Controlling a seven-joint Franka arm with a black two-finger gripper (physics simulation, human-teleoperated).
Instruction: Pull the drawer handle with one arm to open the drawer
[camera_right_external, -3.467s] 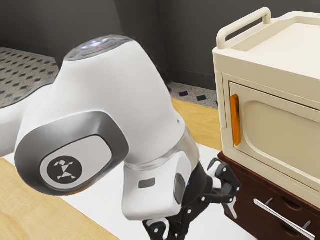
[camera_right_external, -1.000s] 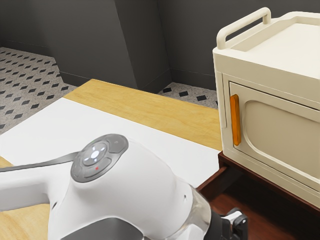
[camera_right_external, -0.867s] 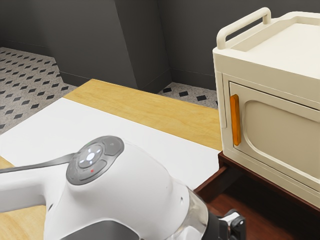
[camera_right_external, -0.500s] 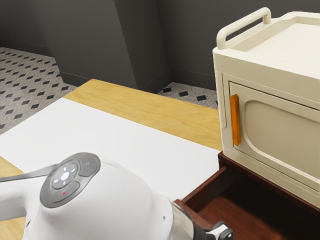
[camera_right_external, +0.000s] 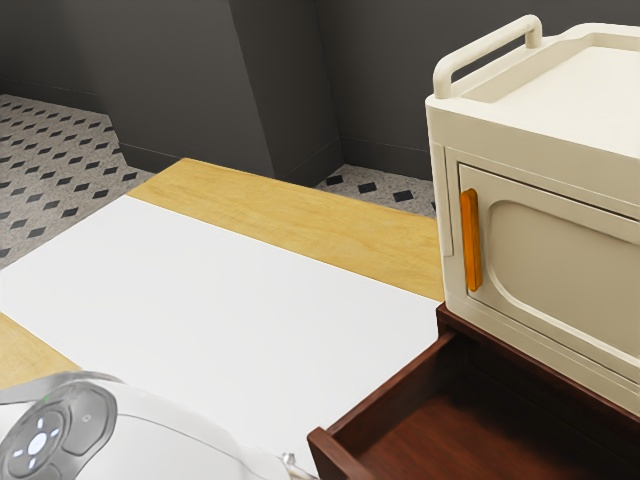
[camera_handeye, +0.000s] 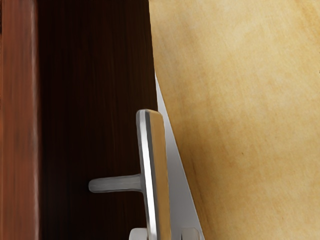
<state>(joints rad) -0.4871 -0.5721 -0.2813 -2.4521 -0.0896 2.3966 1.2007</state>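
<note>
And look at the drawer, lower right of the exterior view! Clearly open, jutting from the dark base beneath the cream cabinet, showing its side wall and floor. Over to the wrist view for the metal handle, on the outer face of the drawer front. Straddled by the gripper, with fingers apart: one right beside the bar on the drawer's side, a gap on the other. Looking more like a hook than a clamp! Main job done, judging by that opening. Impossible to tell whether fully out. Perhaps a touch more pull to come, then a careful back-off, without nudging anything shut.
</note>
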